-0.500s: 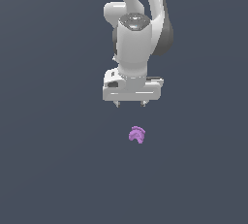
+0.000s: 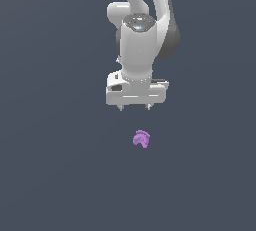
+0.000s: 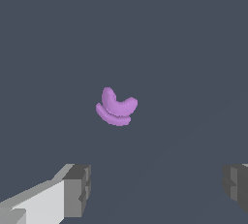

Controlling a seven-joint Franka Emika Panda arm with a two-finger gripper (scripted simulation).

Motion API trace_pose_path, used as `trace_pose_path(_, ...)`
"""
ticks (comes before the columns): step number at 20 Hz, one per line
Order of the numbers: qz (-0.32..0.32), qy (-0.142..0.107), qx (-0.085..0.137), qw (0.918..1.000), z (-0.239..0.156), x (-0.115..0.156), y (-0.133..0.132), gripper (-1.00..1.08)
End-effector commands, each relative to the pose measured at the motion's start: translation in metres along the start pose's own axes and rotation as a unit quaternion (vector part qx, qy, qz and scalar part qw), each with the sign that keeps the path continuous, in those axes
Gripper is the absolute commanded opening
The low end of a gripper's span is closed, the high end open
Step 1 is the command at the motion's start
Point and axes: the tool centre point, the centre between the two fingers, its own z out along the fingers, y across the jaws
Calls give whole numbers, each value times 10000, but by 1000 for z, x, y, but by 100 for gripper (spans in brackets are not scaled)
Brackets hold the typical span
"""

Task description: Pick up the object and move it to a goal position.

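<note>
Object (image 2: 141,138) placement first: one small light-purple curved lump lies on the dark grey floor (image 2: 50,175), clear of the gripper (image 2: 134,108) and not touching it. In the exterior view it sits below the gripper and slightly toward the exterior view's right of the midpoint between the fingertips.

Compared with half a second ago, the white arm (image 2: 142,40) has shifted little if at all; the gripper hangs at about the same height above the lump, and the lump has not moved.

Only the two short dark fingertips show beneath the white hand in the exterior view, so their shape is hard to read there. The arm's upper part is cut off by the picture's edge. In the wrist view the object (image 3: 116,107) shows as stacked ridged arcs, and the two grey finger pads (image 3: 77,190) are cut off at the picture's border.

The jaws stand spread wide, with nothing between them.

Count: one object, one arm, one gripper with two fingers.
</note>
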Motion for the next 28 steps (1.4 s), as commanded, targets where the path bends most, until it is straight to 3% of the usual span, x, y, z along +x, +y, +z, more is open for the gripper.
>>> trace_pose_path(1,-36,-5,-1,10000,0,1,0,100)
trace_pose_path(10,-172,-16,-8,9999,2,2,-1,100)
trace_pose_path(18,-756,-65,-29,9971,14,6,-4,100)
trace_pose_path(23,-1346,-114,-38,9908,26,10,-7,100)
trace_pose_path(28,-2076,-173,-34,9781,42,15,-12,100)
